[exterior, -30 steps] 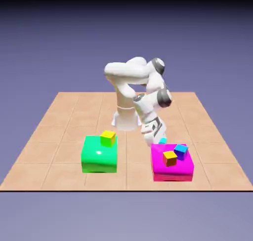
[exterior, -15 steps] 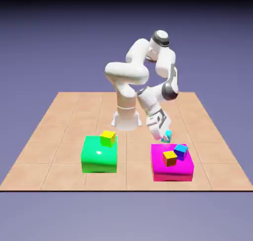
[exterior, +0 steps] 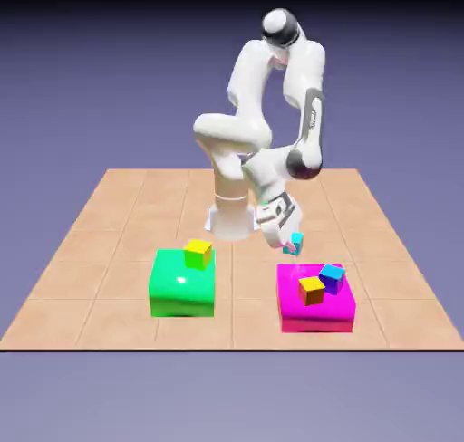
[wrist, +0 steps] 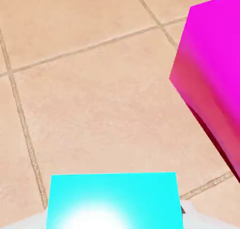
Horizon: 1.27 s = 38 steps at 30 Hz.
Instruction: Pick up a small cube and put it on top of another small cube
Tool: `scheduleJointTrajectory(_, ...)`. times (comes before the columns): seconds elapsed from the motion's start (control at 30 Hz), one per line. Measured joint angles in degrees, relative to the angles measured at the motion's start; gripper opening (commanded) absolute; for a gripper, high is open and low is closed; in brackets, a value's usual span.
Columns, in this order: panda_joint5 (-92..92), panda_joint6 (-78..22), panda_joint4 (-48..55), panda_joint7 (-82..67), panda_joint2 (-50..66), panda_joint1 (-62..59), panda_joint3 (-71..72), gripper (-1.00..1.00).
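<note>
My gripper (exterior: 293,246) is shut on the small cyan cube (exterior: 296,239) and holds it in the air, just above and behind the far left corner of the magenta block (exterior: 315,309). In the hand view the cyan cube (wrist: 114,200) sits at the bottom centre, with white bits of my gripper showing at either side of it, with the magenta block (wrist: 211,78) at the right. An orange small cube (exterior: 312,290) and a darker blue small cube (exterior: 332,276) sit on top of the magenta block. A yellow small cube (exterior: 198,253) rests on the green block (exterior: 183,287).
The robot's white base (exterior: 231,216) stands behind the two big blocks on the tan tiled table (exterior: 109,241). The table's front edge runs just in front of the blocks.
The arm has risen and stretched upward. The cyan cube, down on the tiles behind the magenta block a second ago, is now lifted off the table in the shut gripper.
</note>
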Motion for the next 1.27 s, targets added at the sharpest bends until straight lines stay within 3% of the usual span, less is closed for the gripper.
scheduleJointTrajectory(0.93, -68.67, 9.41, 27.94, 29.66, 24.01, 29.34, -58.03, -1.0)
scheduleJointTrajectory(1.17, -61.88, 19.87, 30.77, 22.62, 36.46, 31.27, -55.45, -1.0)
scheduleJointTrajectory(1.2, -61.74, 20.08, 30.83, 22.47, 36.72, 31.24, -55.39, 1.0)
scheduleJointTrajectory(1.27, -61.75, 20.14, 30.83, 22.48, 36.72, 31.23, -55.4, 1.0)
